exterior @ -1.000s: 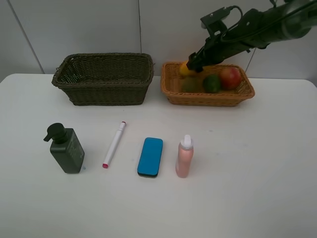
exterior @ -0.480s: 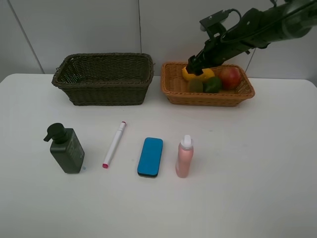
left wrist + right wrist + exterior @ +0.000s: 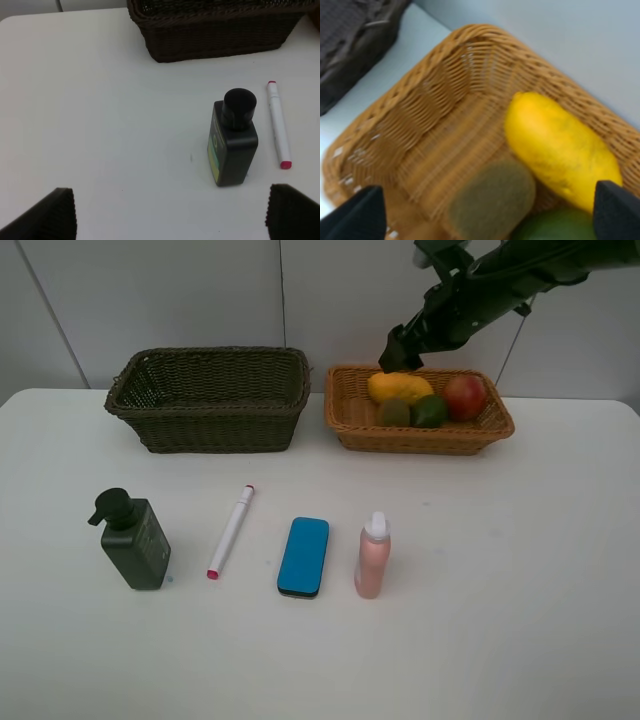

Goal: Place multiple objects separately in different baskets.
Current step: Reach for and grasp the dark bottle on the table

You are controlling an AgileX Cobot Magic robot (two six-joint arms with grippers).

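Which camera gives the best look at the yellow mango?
The right wrist view: the mango fills much of the picture, lying in the orange basket beside the kiwi. The exterior high view shows it small and far off; the left wrist view misses it.

Robot test lab, by look. Plain white counter (image 3: 540, 580), bare pale wall (image 3: 150, 290) behind. Black robot arm (image 3: 500, 280) hangs over right side. At back, side by side: dark basket (image 3: 215, 430), tan basket (image 3: 420, 438).

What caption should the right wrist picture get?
Open right gripper above the orange-tan basket of mango, kiwi and avocado.
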